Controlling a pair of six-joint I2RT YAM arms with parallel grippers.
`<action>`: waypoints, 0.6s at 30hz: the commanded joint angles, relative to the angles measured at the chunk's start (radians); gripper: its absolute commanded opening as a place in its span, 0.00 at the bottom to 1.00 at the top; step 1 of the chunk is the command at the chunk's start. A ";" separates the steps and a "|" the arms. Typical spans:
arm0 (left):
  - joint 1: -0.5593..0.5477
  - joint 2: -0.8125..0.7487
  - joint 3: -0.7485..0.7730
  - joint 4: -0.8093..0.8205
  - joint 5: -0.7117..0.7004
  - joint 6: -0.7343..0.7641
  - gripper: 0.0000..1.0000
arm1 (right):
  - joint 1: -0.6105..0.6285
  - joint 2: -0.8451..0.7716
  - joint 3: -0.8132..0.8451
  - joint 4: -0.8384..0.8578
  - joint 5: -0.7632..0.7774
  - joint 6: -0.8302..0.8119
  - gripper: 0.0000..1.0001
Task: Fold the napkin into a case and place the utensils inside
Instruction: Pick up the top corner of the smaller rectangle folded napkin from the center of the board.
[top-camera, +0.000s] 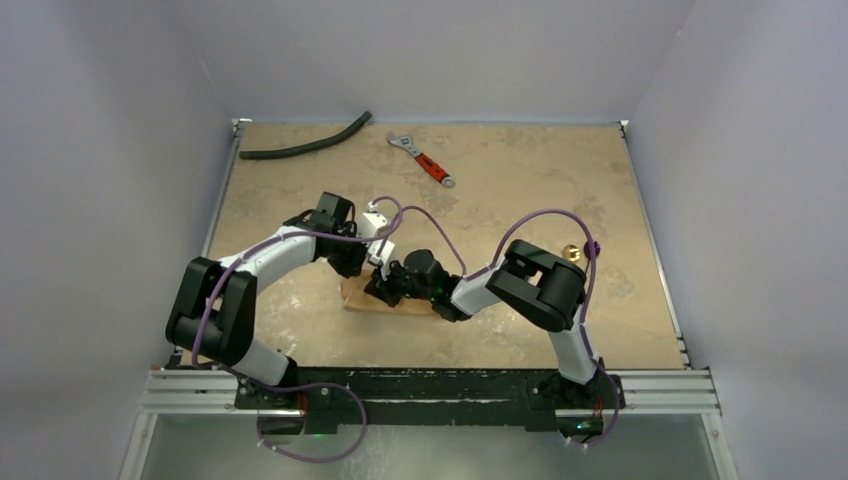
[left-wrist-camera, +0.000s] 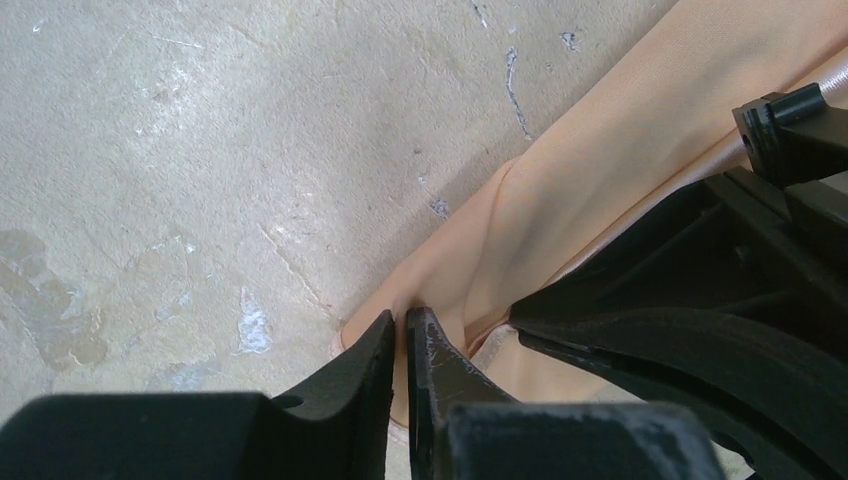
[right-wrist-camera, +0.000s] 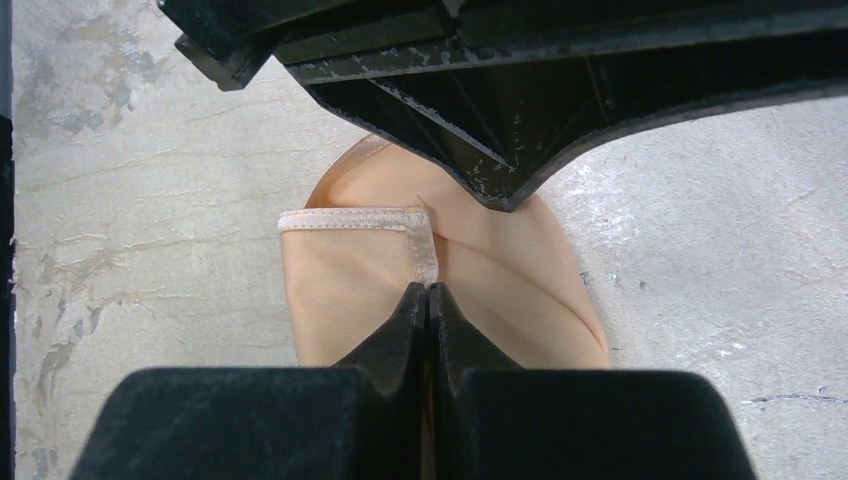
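Observation:
The peach-orange napkin (top-camera: 356, 297) lies bunched on the table under both grippers, mostly hidden in the top view. My left gripper (left-wrist-camera: 402, 318) is shut on a raised fold of the napkin (left-wrist-camera: 600, 130); it also shows in the top view (top-camera: 380, 262). My right gripper (right-wrist-camera: 428, 290) is shut on the napkin's stitched hem (right-wrist-camera: 352, 219), facing the left gripper (right-wrist-camera: 500, 100) closely; it also shows in the top view (top-camera: 383, 289). A gold spoon bowl (top-camera: 571, 252) and a purple piece (top-camera: 592, 246) of the utensils peek out behind my right arm's elbow. No finished case shows.
A curved black hose (top-camera: 305, 146) lies at the back left. A red-handled wrench (top-camera: 425, 161) lies at the back centre. The tan table (top-camera: 500, 200) ends at metal rails on the left and right and at walls behind.

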 joint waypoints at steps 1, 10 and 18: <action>-0.011 -0.030 0.002 0.017 -0.007 0.019 0.07 | -0.003 -0.037 0.001 -0.021 0.008 -0.005 0.00; -0.014 -0.039 0.000 0.005 0.008 0.028 0.00 | -0.006 -0.056 -0.016 -0.047 0.025 -0.009 0.00; -0.014 -0.049 -0.010 0.021 -0.034 0.046 0.07 | -0.010 -0.043 -0.034 -0.071 0.034 -0.011 0.00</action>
